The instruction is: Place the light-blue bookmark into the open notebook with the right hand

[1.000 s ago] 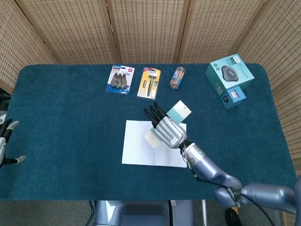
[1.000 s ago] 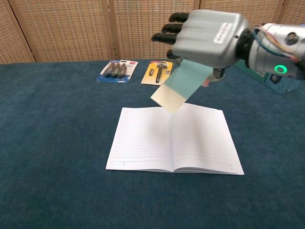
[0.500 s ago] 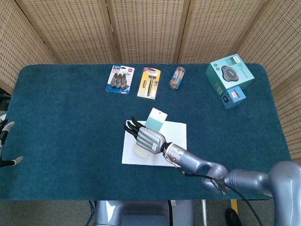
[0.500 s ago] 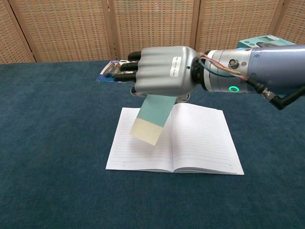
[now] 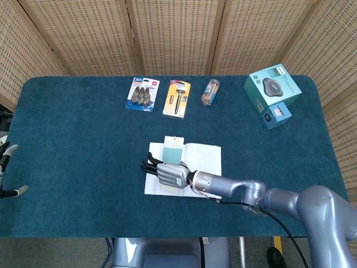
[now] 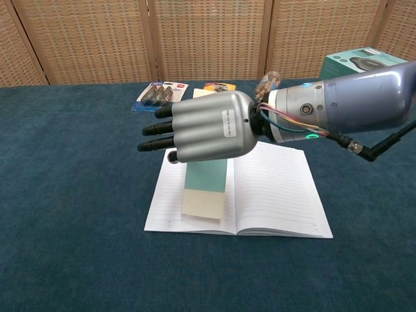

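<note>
Light-blue bookmark [image 6: 207, 183], cream band at its near end, sits over the left page of the open notebook [image 6: 276, 188], lengthwise along the page; its far end sticks out past the notebook's top edge in the head view [image 5: 173, 149]. Lower end hovers above the paper. Right hand [image 6: 205, 126] is directly above it, palm down, fingers [image 6: 156, 130] stretched out toward the robot's left, covering the bookmark's middle. The hand still holds the bookmark. Right forearm runs in from the right edge, wiring and a green light at the wrist.

Notebook lies open on dark teal table cloth [image 5: 72, 145], lined pages, near centre.

Along the far side of the table: blister pack of dark clips [image 5: 142, 94], yellow carded pack with a black tool [image 5: 177, 98], small clear tube with brown contents [image 5: 210, 92], all in a row and apart from each other. Far right: teal box [image 5: 271, 86] with a smaller blue box [image 5: 276, 114] touching its near side.

Left hand [image 5: 8, 170] at the left edge of the head view, off the cloth, holding nothing, fingertips spread.

Woven wicker screens [image 5: 167, 33] behind the table.
</note>
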`<action>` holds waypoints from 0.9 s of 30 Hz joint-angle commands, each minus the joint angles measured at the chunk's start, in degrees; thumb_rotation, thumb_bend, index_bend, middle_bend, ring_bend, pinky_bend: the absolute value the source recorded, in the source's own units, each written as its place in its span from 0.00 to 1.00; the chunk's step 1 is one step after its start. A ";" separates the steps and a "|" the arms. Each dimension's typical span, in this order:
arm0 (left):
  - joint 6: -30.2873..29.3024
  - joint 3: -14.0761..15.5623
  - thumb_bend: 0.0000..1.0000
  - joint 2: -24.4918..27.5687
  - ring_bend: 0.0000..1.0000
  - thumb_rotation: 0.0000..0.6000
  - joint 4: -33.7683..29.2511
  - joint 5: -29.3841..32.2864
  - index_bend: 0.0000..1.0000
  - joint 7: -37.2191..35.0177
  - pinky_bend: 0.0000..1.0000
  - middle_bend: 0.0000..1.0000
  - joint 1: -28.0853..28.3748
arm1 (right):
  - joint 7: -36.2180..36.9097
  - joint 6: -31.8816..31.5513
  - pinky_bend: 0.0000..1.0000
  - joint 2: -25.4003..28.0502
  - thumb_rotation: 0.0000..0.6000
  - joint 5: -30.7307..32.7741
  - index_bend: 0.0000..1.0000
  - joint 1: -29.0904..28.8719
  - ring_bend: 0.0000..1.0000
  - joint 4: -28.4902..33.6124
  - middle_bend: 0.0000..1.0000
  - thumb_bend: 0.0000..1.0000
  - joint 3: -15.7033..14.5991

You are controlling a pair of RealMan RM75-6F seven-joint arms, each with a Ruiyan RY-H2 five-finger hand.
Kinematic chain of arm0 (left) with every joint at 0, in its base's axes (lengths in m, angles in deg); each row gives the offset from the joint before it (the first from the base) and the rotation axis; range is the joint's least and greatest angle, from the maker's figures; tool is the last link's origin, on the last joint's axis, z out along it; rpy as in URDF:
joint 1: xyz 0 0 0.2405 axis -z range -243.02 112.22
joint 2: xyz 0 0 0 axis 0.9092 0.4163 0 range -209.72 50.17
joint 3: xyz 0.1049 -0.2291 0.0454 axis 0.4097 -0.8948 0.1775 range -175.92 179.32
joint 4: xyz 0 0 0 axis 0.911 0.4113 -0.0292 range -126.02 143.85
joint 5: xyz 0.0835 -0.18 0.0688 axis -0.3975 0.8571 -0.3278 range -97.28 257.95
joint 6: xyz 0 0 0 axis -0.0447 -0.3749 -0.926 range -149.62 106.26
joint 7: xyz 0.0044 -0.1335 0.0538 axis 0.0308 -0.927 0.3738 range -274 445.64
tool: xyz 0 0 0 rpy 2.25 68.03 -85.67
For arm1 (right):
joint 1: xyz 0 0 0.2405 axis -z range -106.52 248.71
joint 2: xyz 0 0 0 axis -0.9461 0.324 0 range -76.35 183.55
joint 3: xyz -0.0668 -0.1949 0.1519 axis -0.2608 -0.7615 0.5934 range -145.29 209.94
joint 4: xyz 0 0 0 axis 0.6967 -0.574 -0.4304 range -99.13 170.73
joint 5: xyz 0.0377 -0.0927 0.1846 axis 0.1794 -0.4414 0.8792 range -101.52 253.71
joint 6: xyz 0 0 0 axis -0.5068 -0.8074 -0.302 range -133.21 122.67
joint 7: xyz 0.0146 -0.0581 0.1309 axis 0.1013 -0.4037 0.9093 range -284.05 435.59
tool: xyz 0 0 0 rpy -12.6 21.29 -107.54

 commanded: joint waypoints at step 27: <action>0.83 0.18 0.00 0.31 0.00 1.00 0.26 -0.24 0.00 -1.11 0.00 0.00 0.28 | 2.88 -3.94 0.16 -2.89 1.00 -9.00 0.19 -0.89 0.00 -8.97 0.01 0.17 -4.30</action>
